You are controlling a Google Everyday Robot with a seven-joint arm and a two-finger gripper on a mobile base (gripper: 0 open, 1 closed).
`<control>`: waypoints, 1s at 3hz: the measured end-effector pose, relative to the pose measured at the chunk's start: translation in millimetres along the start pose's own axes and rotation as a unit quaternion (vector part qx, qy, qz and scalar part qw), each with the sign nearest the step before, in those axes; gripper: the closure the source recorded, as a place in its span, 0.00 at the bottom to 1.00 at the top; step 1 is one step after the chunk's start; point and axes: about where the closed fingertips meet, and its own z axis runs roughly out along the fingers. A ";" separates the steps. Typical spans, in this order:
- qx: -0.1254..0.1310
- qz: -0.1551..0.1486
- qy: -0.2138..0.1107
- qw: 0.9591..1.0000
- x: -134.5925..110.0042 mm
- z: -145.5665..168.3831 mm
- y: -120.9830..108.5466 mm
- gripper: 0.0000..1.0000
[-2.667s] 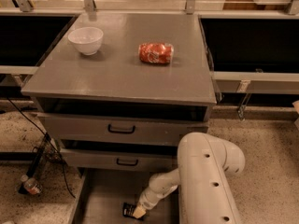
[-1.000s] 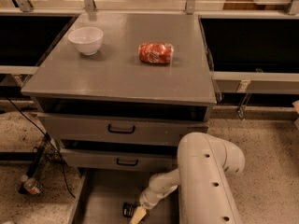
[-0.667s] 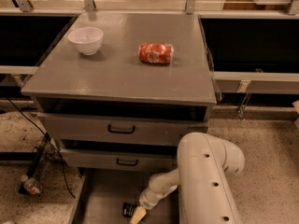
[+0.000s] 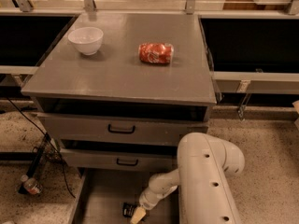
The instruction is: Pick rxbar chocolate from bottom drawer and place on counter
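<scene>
**A:** Where is the gripper?

**B:** The cream-tipped gripper (image 4: pixel 138 214) is low inside the wide grey metal bottom drawer (image 4: pixel 100 195), which is pulled out toward the near side. It hangs at the end of the thick white robot arm (image 4: pixel 205 181) that fills the near right of the scene.

**A:** Is it open, or clamped on something?

**B:** I cannot tell. Its tip sits at the very near edge of the view.

**A:** And the bar?

**B:** The small flat black rxbar chocolate wrapper (image 4: pixel 126 210) lies on the drawer's plain grey floor, just left of the gripper's tip. I cannot tell whether the two touch.

**A:** What is on top of the cabinet?

**B:** The broad flat grey metal counter (image 4: pixel 121 78) carries two things. A round white bowl (image 4: pixel 86 40) stands upright at its far left. A red soda can (image 4: pixel 155 52) lies on its side to the right of the bowl, nearer the middle. The two are apart.

**A:** What is between the counter and the open drawer?

**B:** Two grey drawers with black handles, the upper one (image 4: pixel 121 129) directly above the lower one (image 4: pixel 127 162).

**A:** And to the left of the cabinet?

**B:** On the speckled floor (image 4: pixel 261 139) a clear plastic bottle (image 4: pixel 31 185) lies beside some black cables (image 4: pixel 28 120).
</scene>
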 end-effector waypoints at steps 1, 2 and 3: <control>-0.002 0.000 0.002 1.000 0.8 2.5 -0.1 0.29; -0.017 0.002 0.010 1.000 5.6 15.4 -0.8 0.32; -0.023 0.000 0.013 1.000 6.9 18.1 -0.6 0.34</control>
